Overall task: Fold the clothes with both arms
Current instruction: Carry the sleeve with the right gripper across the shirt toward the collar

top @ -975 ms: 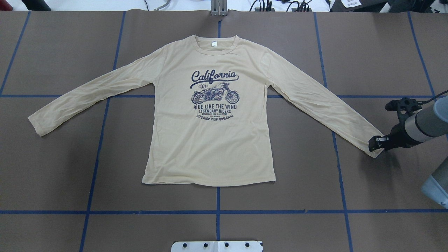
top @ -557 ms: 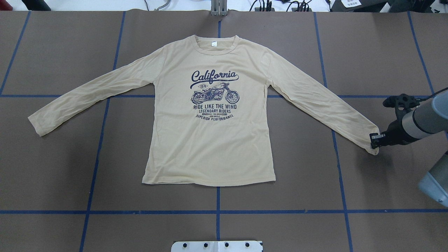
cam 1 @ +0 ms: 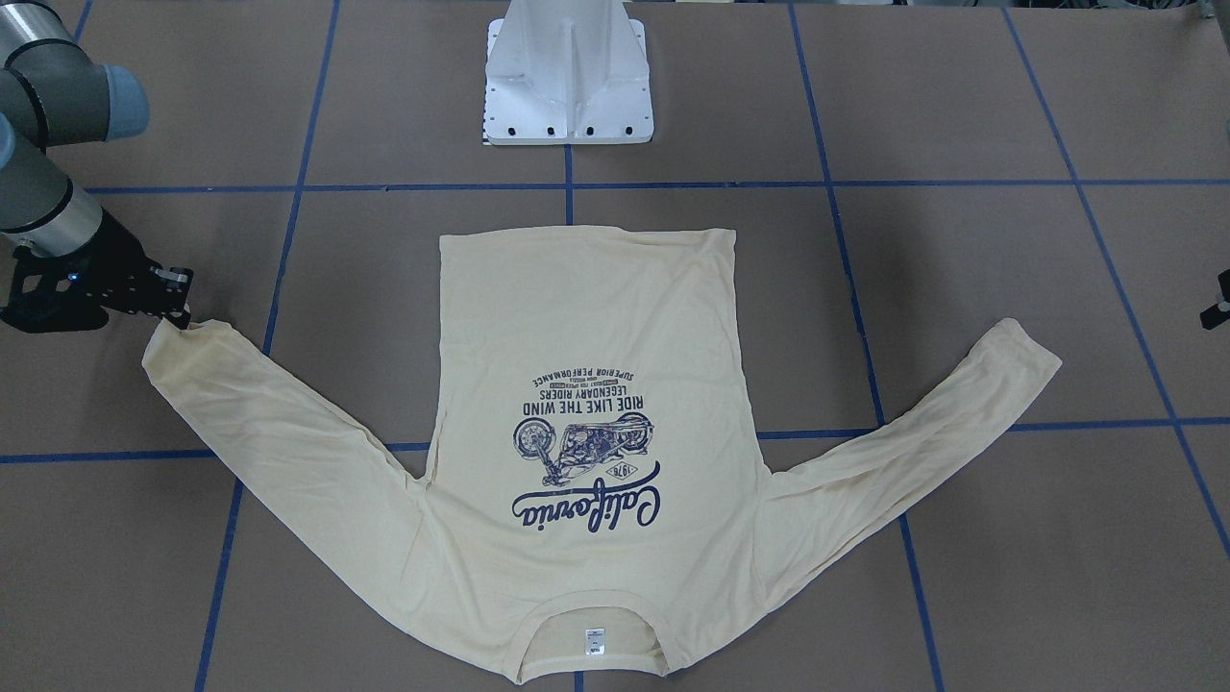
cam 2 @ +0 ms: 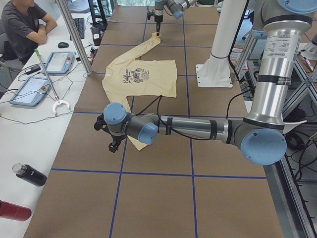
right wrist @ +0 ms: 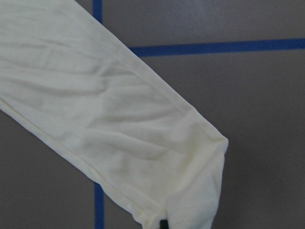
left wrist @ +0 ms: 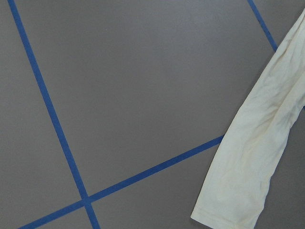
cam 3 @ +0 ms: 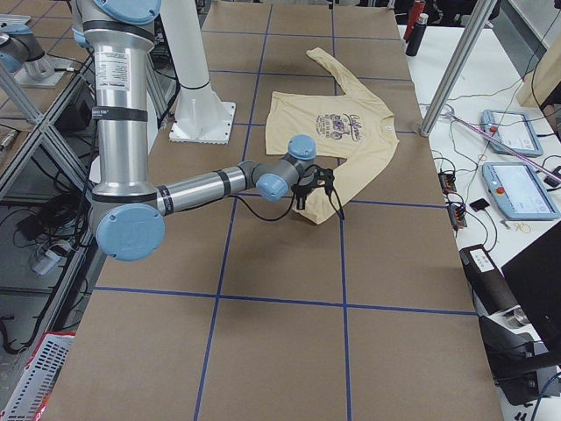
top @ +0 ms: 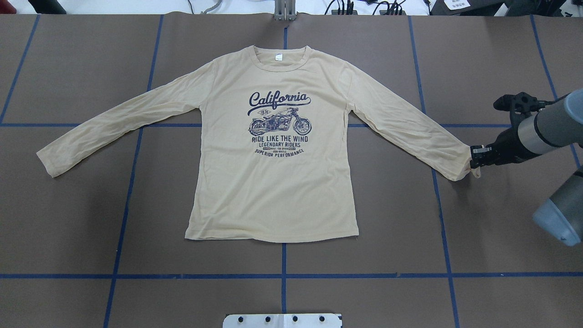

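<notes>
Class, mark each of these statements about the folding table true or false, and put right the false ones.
1. The T-shirt lies print side up. True.
2. The right gripper grips the shirt's bottom hem. False: it pinches a sleeve cuff.
3. Both sleeves are folded across the chest. False: both stretch outwards on the table.
4. The left gripper holds the other cuff. False: that cuff lies flat, ungripped.
5. Blue tape lines cross the table. True.
</notes>
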You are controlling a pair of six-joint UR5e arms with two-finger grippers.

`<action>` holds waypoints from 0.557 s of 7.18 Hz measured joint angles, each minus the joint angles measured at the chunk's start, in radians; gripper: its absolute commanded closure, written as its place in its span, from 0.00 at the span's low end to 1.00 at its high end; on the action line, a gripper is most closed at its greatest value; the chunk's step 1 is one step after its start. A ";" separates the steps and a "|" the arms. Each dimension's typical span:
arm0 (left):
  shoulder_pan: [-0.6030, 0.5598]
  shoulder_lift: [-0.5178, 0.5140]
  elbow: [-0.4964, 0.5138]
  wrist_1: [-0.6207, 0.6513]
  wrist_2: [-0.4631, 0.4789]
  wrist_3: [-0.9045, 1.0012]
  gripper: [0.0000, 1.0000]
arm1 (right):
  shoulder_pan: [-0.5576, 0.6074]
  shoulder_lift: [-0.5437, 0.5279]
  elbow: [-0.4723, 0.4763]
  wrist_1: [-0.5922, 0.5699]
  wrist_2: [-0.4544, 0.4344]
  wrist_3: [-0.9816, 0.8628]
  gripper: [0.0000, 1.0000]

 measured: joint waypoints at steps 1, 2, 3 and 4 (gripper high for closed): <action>0.000 0.000 0.001 0.000 0.000 0.000 0.00 | 0.008 0.085 0.002 -0.056 0.007 0.027 1.00; 0.000 -0.001 0.003 0.000 0.000 0.000 0.00 | 0.012 0.203 0.001 -0.154 0.015 0.038 1.00; 0.000 -0.002 0.004 0.000 0.001 -0.001 0.00 | 0.012 0.315 -0.002 -0.243 0.022 0.044 1.00; 0.000 -0.002 0.006 0.000 0.001 -0.001 0.00 | 0.011 0.397 -0.006 -0.283 0.024 0.048 1.00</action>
